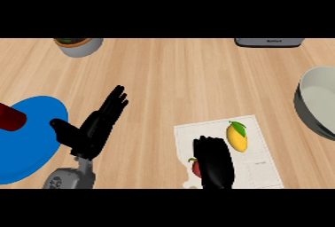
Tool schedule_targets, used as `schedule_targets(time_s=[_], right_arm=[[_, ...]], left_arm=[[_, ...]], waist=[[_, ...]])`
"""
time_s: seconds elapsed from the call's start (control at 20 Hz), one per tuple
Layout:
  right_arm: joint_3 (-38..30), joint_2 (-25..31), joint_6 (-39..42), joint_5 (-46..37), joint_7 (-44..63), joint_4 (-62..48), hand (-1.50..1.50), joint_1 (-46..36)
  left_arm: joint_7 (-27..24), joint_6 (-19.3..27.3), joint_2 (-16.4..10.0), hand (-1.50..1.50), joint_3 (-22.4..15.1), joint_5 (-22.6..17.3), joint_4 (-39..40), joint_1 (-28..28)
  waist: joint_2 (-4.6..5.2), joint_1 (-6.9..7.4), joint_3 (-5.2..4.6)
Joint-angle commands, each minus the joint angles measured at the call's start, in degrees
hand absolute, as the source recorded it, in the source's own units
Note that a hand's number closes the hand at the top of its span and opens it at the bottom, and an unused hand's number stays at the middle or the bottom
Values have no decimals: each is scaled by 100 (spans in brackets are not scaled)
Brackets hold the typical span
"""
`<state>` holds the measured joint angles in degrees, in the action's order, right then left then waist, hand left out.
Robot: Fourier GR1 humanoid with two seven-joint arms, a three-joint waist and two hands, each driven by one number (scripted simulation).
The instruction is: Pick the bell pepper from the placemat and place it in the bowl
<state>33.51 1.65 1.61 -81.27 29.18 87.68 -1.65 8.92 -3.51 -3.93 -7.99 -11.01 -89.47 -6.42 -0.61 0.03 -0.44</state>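
A red bell pepper (195, 167) lies on the pale placemat (258, 170) near the lower edge, and only its left side shows. My right hand (215, 165) is over it and hides most of it, fingers pointing away from me and fairly straight, not curled round the pepper. The grey bowl (318, 104) stands at the right edge, apart from the mat. My left hand (95, 126) rests open at the left, fingers up, next to the blue plate.
A yellow mango (237, 136) with a green leaf lies on the mat just right of my right hand. A blue plate (29, 142) at the left carries a dark red cup (9, 117). A potted plant (79, 45) and a grey appliance (269, 42) stand at the back.
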Motion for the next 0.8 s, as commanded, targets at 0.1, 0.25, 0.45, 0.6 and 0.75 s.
schedule_targets(time_s=[0.1, 0.25, 0.45, 0.6, 0.75], right_arm=[[158, 96, -374, -329, -133, -331, 150, 180], [252, -13, -360, -574, -15, -306, 150, 72], [-226, 368, 5, -275, 190, 396, 150, 506], [-1495, 636, 825, 775, 128, 523, 150, 421], [-1922, 807, 1276, 1031, 346, 969, 150, 552]], left_arm=[[-35, -247, -69, 0, 191, -127, 28, 84], [167, -91, 39, 0, 141, 10, 14, -146], [-69, -148, 56, 0, 115, 58, 75, 48], [-7, -4, 60, 0, 168, 88, -44, -11], [65, -82, -31, 0, 177, 67, -169, 121]], waist=[[59, -4, 44], [58, -8, 44], [57, -44, 43], [69, -104, 43], [49, -59, 42]])
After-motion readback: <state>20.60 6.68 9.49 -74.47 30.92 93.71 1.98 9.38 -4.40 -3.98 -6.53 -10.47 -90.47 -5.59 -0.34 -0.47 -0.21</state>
